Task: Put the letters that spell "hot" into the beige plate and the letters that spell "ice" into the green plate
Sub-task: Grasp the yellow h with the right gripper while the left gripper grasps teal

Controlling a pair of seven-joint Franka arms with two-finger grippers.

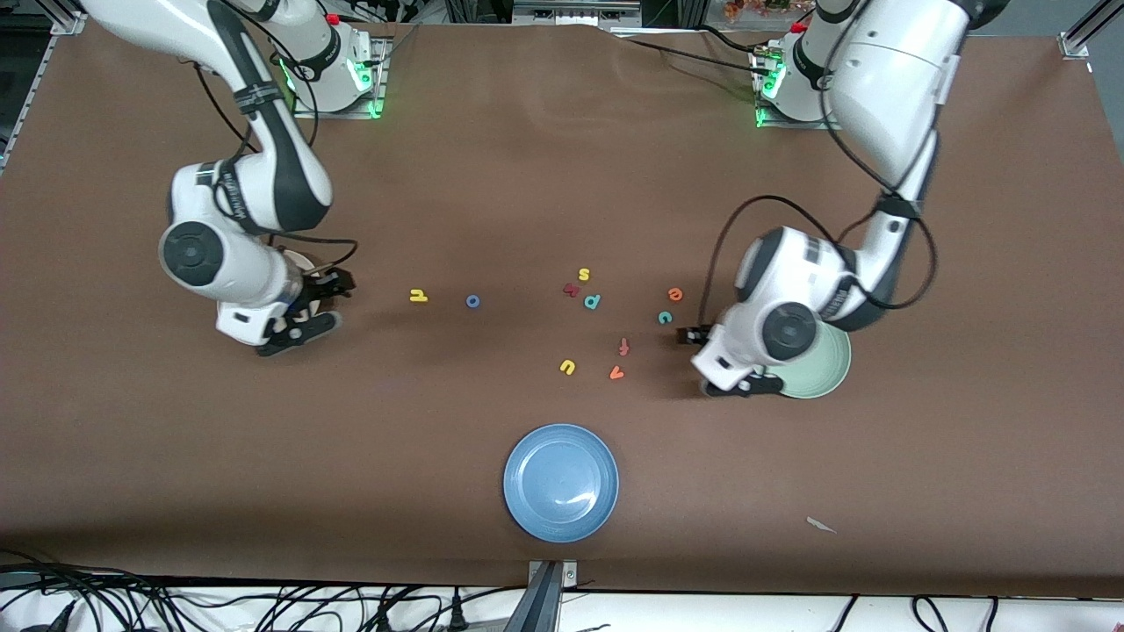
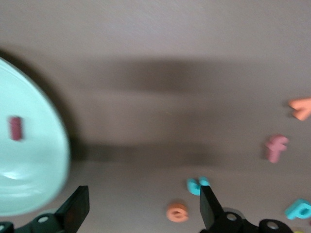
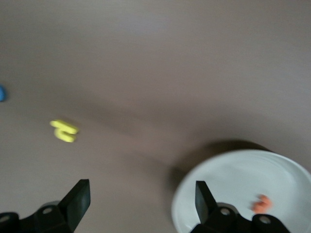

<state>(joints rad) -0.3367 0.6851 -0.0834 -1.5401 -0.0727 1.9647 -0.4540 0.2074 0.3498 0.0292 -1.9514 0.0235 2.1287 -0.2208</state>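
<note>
Two grippers are seen with fingers spread apart, nothing held in either. At the right arm's end of the table, the right gripper (image 1: 303,309) is held over the edge of the round cream-beige plate (image 3: 233,174), mostly hidden under the arm in the front view. A small orange t (image 3: 262,204) is seen lying in that plate. The yellow h (image 1: 419,296) and the blue ring-shaped o (image 1: 472,301) are found on the brown table (image 1: 544,175), near each other, between that plate and the middle cluster.

In the cluster a yellow s (image 1: 584,275), a teal p-shaped letter (image 1: 593,301), a yellow u (image 1: 567,366), a red-orange f (image 1: 623,347) and an orange v (image 1: 616,373) are scattered. The orange e (image 1: 674,294) and teal c (image 1: 665,317) lie just beside the left gripper (image 1: 729,362), which is held at the rim of the pale mint-green plate (image 1: 830,369). The dark red bar i (image 2: 16,128) is seen inside that plate. A round blue plate (image 1: 561,482) sits nearest the front camera.
</note>
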